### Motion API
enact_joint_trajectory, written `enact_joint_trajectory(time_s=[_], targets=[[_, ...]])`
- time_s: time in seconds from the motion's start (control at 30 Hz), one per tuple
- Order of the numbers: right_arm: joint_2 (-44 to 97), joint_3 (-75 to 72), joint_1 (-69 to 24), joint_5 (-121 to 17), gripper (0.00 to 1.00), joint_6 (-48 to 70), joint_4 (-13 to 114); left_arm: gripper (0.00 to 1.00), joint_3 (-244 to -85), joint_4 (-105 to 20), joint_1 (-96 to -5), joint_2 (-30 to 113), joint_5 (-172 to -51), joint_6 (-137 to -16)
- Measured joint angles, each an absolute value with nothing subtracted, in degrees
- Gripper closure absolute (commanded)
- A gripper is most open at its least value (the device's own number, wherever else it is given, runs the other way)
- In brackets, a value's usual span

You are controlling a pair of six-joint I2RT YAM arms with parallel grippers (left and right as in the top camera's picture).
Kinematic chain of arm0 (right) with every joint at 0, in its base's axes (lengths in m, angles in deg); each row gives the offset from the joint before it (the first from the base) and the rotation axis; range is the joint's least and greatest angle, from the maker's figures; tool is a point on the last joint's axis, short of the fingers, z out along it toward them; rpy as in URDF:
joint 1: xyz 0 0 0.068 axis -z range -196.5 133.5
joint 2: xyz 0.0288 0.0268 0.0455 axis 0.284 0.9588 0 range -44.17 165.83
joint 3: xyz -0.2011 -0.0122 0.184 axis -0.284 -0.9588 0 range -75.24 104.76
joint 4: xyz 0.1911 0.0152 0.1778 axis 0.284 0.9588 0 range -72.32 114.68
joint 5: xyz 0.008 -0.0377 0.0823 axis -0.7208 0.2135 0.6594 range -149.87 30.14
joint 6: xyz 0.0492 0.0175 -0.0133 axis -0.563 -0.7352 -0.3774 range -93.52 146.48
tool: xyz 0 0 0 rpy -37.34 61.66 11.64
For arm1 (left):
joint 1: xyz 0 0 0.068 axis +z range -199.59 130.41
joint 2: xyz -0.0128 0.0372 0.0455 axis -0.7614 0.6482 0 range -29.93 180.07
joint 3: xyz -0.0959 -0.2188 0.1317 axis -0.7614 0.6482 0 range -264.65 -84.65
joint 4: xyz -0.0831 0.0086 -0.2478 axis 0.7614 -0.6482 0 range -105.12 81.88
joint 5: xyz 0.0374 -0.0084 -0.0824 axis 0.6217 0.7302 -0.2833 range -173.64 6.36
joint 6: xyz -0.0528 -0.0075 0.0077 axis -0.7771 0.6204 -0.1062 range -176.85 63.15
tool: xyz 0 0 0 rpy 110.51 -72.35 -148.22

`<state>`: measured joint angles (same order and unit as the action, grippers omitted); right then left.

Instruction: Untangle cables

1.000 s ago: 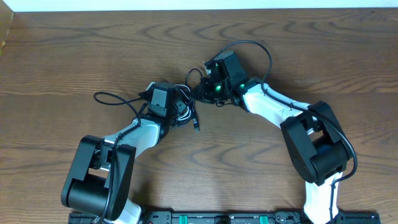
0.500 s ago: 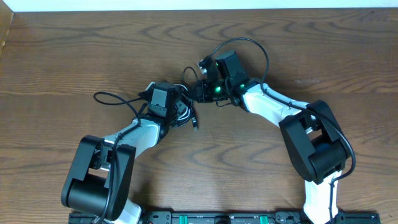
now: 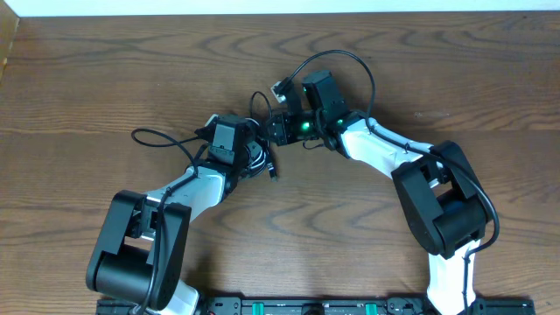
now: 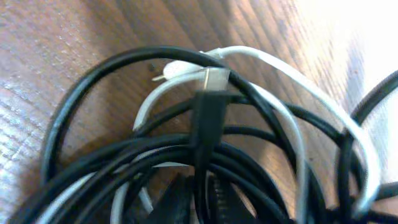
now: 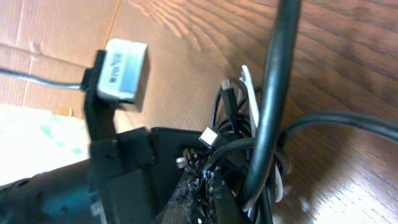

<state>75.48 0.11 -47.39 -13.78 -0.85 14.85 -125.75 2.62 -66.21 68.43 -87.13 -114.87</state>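
Note:
The cables lie in a tangled bundle on the wooden table between my two grippers. In the left wrist view, black loops cross a white cable, and a black plug with a metal tip lies on top. My left gripper sits at the bundle's left side, its fingers close on either side of one black cable. My right gripper is at the bundle's upper right. Its jaws are pressed together on a thin black cable. A thick black cable runs up past them.
A black cord loops out over the table to the left of the left arm. The right arm's own black cable arcs above its wrist. Cardboard shows beyond the table in the right wrist view.
My right gripper has moved left and slightly away from me, drawing its black cable with it. The loose plug below the bundle has shifted a little. The left arm has stayed put.

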Motion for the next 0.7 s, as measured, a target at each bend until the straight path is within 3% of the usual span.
enact_joint_trajectory(time_s=[0.07, 0.27, 0.47, 0.57, 0.7], targets=[[75.5, 0.1, -47.1, -12.4, 0.99, 0.5, 14.5, 0.45, -125.7, 2.4, -66.2, 68.4, -87.1, -115.1], [75.5, 0.1, -45.3, -10.0, 0.99, 2.3, 14.2, 0.17, -125.7, 2.0, -65.2, 65.4, -89.8, -113.4], [75.5, 0.1, -44.8, -6.9, 0.99, 2.6, 14.0, 0.18, -125.3, -2.6, -62.5, 58.2, -93.2, -109.8], [75.5, 0.1, -44.8, -5.3, 0.99, 1.4, 14.2, 0.28, -125.3, -5.5, -61.8, 56.5, -93.8, -109.1], [75.5, 0.1, -44.8, -4.7, 0.99, -2.0, 14.2, 0.31, -125.4, -8.0, -61.8, 59.2, -94.3, -108.6]])
